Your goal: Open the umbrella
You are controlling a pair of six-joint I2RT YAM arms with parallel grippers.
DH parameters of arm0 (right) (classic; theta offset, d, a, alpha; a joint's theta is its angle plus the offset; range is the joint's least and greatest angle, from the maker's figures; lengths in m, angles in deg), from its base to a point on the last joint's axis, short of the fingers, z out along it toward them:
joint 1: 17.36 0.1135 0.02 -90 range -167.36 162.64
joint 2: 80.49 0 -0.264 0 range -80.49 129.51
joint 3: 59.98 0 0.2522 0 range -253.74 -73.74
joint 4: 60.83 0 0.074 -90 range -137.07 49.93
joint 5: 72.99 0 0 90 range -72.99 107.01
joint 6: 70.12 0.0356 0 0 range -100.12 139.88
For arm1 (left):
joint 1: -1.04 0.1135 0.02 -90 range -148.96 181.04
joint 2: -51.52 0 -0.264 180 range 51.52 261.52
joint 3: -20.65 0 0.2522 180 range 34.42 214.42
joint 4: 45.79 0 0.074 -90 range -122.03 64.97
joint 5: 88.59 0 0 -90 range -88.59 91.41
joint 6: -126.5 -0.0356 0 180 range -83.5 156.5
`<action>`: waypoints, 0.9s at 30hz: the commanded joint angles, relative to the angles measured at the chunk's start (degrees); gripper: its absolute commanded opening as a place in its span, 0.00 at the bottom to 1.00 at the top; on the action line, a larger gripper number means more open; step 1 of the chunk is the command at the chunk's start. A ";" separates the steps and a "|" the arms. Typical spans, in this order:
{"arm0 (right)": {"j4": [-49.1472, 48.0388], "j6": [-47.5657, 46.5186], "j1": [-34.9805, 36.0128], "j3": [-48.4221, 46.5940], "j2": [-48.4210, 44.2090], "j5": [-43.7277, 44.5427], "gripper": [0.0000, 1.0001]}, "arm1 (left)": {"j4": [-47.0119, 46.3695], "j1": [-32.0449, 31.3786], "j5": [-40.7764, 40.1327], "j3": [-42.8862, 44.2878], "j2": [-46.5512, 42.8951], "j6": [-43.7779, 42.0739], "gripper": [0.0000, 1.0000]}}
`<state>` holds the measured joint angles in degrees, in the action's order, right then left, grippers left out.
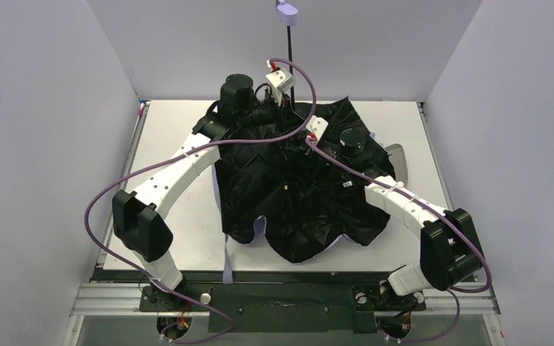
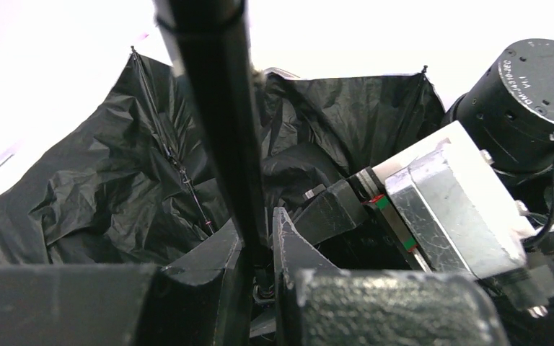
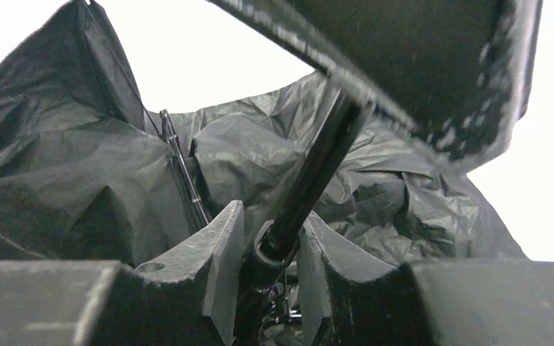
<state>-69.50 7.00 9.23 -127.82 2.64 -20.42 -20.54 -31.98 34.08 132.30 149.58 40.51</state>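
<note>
1. Umbrella (image 1: 299, 209) lies in the middle of the tabletop (image 1: 411, 119). Its canopy (image 2: 79, 194) is turned black underside up and spread in loose, crumpled folds.
2. Nearest, a thin lilac strip (image 1: 227, 263) runs from the umbrella's near-left hem over the tabletop's near edge.
3. The left arm (image 1: 177, 169) bends in from the umbrella's left and the right arm (image 1: 404, 205) from its right. Each trails a purple cable (image 1: 112, 191), and both wrists meet over the middle of the canopy.
4. At the umbrella's centre, the right jaws are drawn narrow around the foot of the shaft (image 3: 317, 166). Their fingers (image 3: 220, 252) sit on either side of it where it sinks into the folds. A thin metal rib (image 3: 184, 180) runs up the fabric just left of them.
5. A little higher on the umbrella, the left jaws clamp the same shaft, with fingers (image 2: 296, 252) pressed against both its sides. In the left wrist view the right arm's black fingertip shows close beside them.
6. A pale oblong sleeve (image 1: 398, 157) peeks out from under the umbrella's far-right edge, flat on the tabletop.
7. Farthest, the shaft rises clear of the canopy and ends in the small lilac handle (image 1: 287, 12), seen against the back wall (image 1: 187, 43).
</note>
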 commanded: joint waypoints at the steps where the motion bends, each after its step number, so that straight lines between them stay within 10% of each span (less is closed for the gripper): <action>1: 12.89 -3.64 -2.34 4.69 2.91 -0.15 0.27 | -13.93 3.22 1.52 6.26 -5.96 -2.70 0.00; 15: 4.16 11.24 -3.54 -2.61 -5.45 -0.82 0.67 | -14.54 2.06 7.19 0.83 -7.15 -2.36 0.00; 27: -1.50 17.44 -2.55 -12.19 -6.32 0.10 0.53 | -13.48 0.93 8.79 -0.15 -7.09 -0.89 0.00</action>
<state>-66.22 22.21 6.30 -136.54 -3.26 -20.67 -29.20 -30.38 41.01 131.27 145.82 38.89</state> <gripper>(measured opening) 0.600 0.079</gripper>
